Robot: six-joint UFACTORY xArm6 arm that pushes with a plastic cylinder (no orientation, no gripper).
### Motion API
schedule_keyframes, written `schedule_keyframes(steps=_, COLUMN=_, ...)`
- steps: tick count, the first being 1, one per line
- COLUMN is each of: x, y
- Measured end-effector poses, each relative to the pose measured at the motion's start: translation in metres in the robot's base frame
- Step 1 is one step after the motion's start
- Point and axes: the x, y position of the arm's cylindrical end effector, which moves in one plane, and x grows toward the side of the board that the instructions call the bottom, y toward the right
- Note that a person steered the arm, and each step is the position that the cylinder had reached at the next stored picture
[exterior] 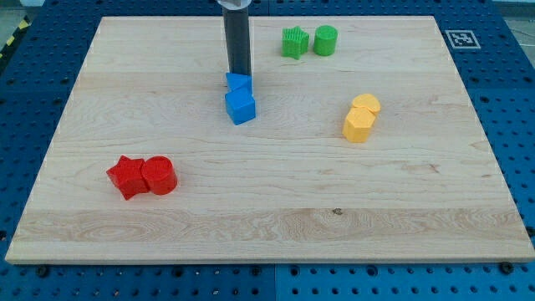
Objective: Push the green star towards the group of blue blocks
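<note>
The green star (294,43) lies near the view's top, right of centre, just left of a green cylinder (325,40), with a small gap between them. Two blue blocks sit together left of centre: a blue cube (241,106) in front and a smaller blue block (239,84) behind it. My rod comes down from the view's top, and my tip (239,73) ends just behind the smaller blue block, touching or nearly touching it. The tip is to the left of and below the green star, about a block's width or more away.
Two yellow blocks (361,118) sit together at the view's right. A red star (127,176) and a red cylinder (159,176) touch at the lower left. The wooden board (267,226) is bordered by a blue perforated table; a marker tag (459,38) sits at top right.
</note>
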Motion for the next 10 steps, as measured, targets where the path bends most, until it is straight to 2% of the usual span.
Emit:
schedule_keyframes(steps=3, x=-0.047, y=0.004)
schedule_keyframes(steps=5, x=-0.114, y=0.011)
schedule_keyframes(steps=8, x=-0.129, y=0.060)
schedule_keyframes(steps=10, x=-0.104, y=0.069)
